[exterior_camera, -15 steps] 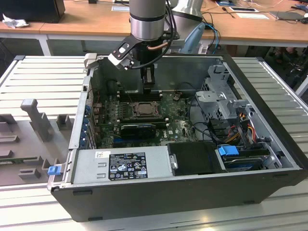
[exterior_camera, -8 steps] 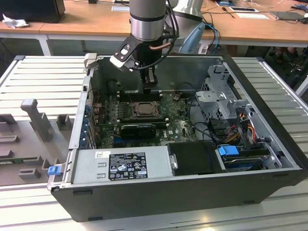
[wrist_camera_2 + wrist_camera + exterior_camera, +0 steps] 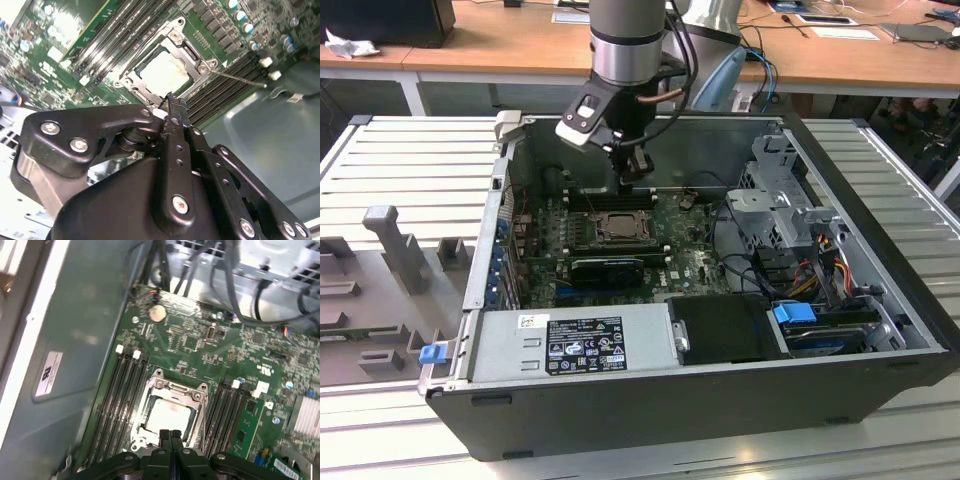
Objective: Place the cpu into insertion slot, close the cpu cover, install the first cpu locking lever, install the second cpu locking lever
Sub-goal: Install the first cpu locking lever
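Nearest me, the open computer case [image 3: 670,410] lay on the ribbed worktop [image 3: 410,150]. Inside it, the gripper [image 3: 638,180] hung just above the slot [image 3: 617,228], its fingers [image 3: 164,437] pressed together with nothing between them. The cpu [image 3: 169,416] sat in the slot, pale, silvery and a little smudged. The cover [image 3: 176,388] lay flat around it. A thin lever [image 3: 240,79] stuck out sideways, so I judged the latching unfinished.

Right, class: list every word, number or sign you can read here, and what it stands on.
Black label on the power supply: print too small to read.
White sticker on the case wall: unreadable.
No text can be quoted.
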Robot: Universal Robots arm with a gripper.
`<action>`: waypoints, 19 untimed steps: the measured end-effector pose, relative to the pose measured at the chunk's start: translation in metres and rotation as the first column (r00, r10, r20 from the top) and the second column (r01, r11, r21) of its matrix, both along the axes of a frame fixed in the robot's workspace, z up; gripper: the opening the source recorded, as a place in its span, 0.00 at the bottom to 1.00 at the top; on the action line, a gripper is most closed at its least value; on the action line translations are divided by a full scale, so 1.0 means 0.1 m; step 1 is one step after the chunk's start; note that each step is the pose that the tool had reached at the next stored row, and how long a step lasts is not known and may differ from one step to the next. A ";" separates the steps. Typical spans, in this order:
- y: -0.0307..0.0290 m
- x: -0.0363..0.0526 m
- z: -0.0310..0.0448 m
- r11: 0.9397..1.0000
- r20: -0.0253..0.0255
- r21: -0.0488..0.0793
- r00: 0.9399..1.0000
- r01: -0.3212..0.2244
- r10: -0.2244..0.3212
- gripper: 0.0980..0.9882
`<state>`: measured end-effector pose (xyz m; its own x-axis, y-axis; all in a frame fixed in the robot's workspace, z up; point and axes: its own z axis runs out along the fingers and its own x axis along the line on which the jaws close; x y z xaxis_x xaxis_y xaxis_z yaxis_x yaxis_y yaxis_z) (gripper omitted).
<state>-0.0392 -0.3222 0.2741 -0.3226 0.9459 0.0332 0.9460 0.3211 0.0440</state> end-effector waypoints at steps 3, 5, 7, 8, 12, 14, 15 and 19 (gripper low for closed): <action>0.000 -0.002 0.000 0.999 0.000 0.000 0.999 -0.040 0.040 0.01; 0.000 -0.003 0.000 0.998 0.000 0.000 0.998 -0.063 0.063 0.01; 0.000 -0.003 0.000 0.997 0.000 0.000 0.997 -0.079 0.079 0.01; 0.000 -0.003 0.000 0.996 0.000 0.000 0.996 -0.084 0.084 0.01; 0.000 -0.009 -0.001 0.994 0.000 0.000 0.994 -0.108 0.108 0.01; 0.000 -0.010 -0.002 0.983 0.000 0.000 0.983 -0.186 0.186 0.01; 0.000 -0.009 -0.004 0.977 0.000 0.000 0.977 -0.213 0.213 0.01; 0.000 -0.009 -0.008 0.954 0.000 0.000 0.954 -0.300 0.300 0.01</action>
<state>-0.0402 -0.3222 0.2733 -0.5920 0.8053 0.0332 0.8058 0.5905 0.0439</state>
